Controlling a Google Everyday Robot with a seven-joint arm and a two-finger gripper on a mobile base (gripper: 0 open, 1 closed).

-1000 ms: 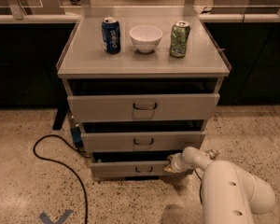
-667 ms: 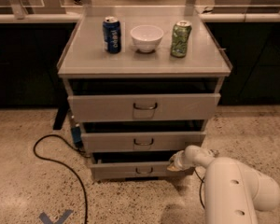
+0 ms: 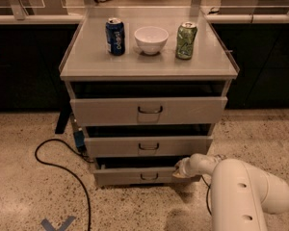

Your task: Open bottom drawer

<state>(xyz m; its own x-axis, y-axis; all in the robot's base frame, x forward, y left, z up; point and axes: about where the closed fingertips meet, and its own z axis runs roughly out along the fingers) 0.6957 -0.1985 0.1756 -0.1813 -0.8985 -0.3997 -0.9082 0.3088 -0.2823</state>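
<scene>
The bottom drawer (image 3: 130, 176) is the lowest, shallowest pale grey front of the cabinet, with a small dark wire handle (image 3: 149, 177). It stands pulled out a little, with a dark gap above its front. My gripper (image 3: 179, 170) is at the right end of this drawer front, at the end of my white arm (image 3: 241, 186), which comes in from the lower right. The gripper touches or sits just against the drawer's top right edge. The tray inside the drawer is hidden.
The middle drawer (image 3: 148, 146) and top drawer (image 3: 148, 110) also stand slightly open. On the cabinet top are a blue can (image 3: 115, 36), a white bowl (image 3: 151, 39) and a green can (image 3: 186, 41). A black cable (image 3: 58, 165) loops on the speckled floor at the left.
The view has not shifted. My gripper stays at the right end of the bottom drawer front, and the drawer's opening looks about the same.
</scene>
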